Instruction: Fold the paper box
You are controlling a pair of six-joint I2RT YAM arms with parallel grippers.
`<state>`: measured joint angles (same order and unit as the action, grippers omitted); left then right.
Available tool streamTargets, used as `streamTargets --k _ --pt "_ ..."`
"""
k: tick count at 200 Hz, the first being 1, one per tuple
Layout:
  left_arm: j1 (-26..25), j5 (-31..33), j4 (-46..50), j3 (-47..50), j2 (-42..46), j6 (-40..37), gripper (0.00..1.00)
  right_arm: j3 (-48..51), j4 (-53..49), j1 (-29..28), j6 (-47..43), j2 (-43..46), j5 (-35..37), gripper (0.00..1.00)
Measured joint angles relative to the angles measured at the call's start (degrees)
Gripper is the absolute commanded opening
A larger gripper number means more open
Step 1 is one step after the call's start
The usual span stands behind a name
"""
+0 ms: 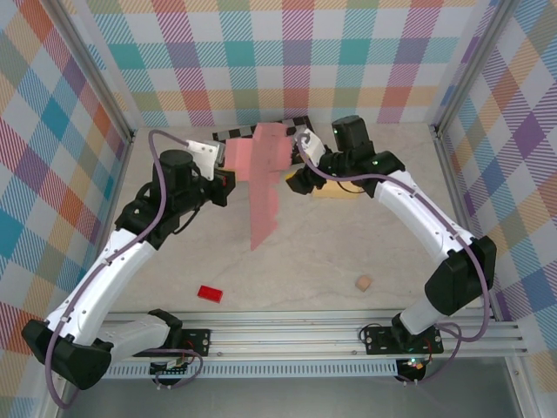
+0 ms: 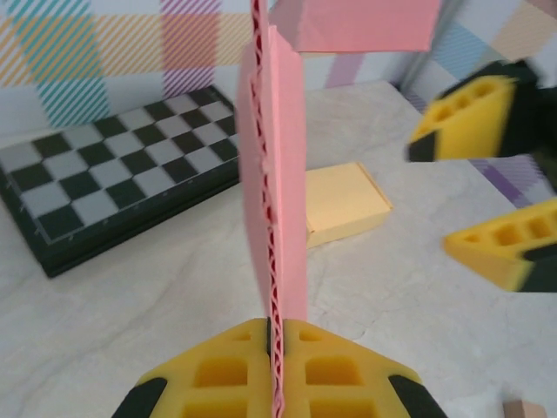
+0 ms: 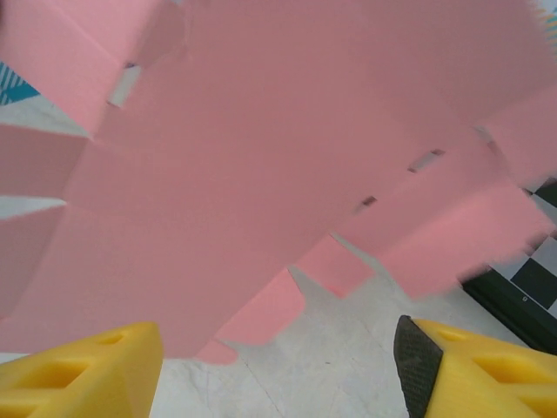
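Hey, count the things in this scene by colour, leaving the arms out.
Pink: 1, paper box
Yellow: 1, flat box
Black-and-white: 1, checkerboard
Red: 1, block
Tan: 1, cube
Total: 5

Centre blocked by paper box (image 1: 265,187); near table (image 1: 322,266) mostly free.

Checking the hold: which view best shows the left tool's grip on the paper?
Left wrist: the left tool clamps the paper edge-on, contact plain. Top view gives the paper's outline, with the pinch too small to judge. Right wrist shows its broad face.
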<state>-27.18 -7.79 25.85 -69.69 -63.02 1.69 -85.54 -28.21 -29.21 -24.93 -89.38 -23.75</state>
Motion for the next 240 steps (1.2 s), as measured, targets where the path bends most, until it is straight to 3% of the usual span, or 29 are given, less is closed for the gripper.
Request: streamTargets --k 40,108,196,210,240 --pt "-3.54 -2.32 0.00 -0.20 1.03 -6.82 0.00 3.41 3.80 2.32 -2.89 0.44 0.85 0.72" --pt "-4.39 -5.90 0.94 1.05 2.08 -10.80 0.00 8.31 9.42 8.11 -4.26 7.48 3.74 0.71" --pt "-5.33 -9.73 1.31 2.95 4.79 -14.93 0.00 7.39 7.34 9.60 -14.56 8.02 -2.89 0.70" --pt "-5.33 -9.94 1.29 3.37 5.42 -15.34 0.00 7.08 6.45 9.94 -16.22 8.00 -3.76 0.62" --pt "-5.38 -10.14 1.27 4.46 6.08 -16.04 0.00 5.27 3.06 10.49 -19.61 7.80 -6.10 0.30"
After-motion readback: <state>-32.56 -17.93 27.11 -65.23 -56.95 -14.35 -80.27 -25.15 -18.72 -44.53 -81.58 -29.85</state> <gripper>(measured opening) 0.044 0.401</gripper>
